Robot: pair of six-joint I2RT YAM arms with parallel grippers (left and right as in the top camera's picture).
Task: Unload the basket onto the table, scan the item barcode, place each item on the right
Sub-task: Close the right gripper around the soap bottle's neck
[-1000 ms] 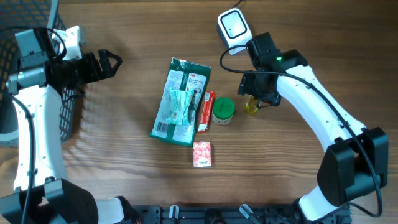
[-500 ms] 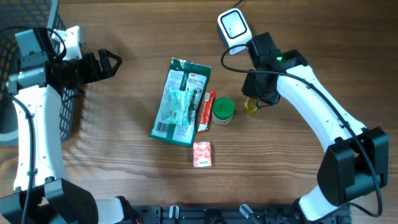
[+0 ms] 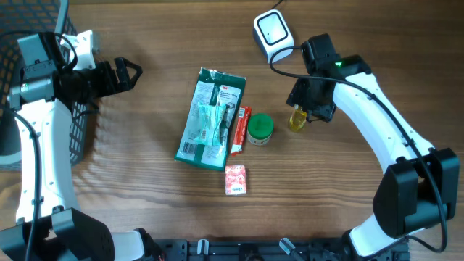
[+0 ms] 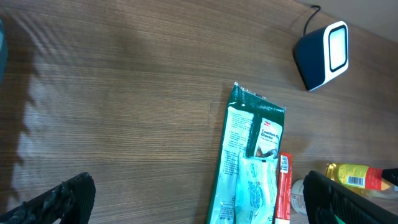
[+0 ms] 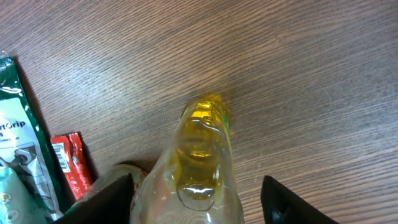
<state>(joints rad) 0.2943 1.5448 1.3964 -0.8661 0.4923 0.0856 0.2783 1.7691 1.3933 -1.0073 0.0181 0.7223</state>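
Two tools show, and we start with the right tool (image 5: 196, 179): its jaws stand partly apart on either side of a small bottle (image 5: 202, 155) of yellow liquid. One finger lies against the bottle's side and a strip of wood shows by the other, so we cannot tell whether the bottle is truly gripped. From above, the bottle lies under this tool, right of the middle of the wooden worktop (image 3: 145, 181), with the white-faced scanner (image 3: 272, 32) a little beyond it near the far edge. In the left wrist view a white barcode label shows on the bottle. Just left of the bottle stands a green-lidded jar (image 3: 259, 128), touching a red stick pack (image 3: 241, 129) that lies against a large green packet (image 3: 210, 116). A small pink pack (image 3: 235, 180) lies apart, nearer the front edge. The left tool (image 3: 134, 72) hangs wide and empty over bare wood far to the left, beside a black mesh basket (image 3: 76, 130).
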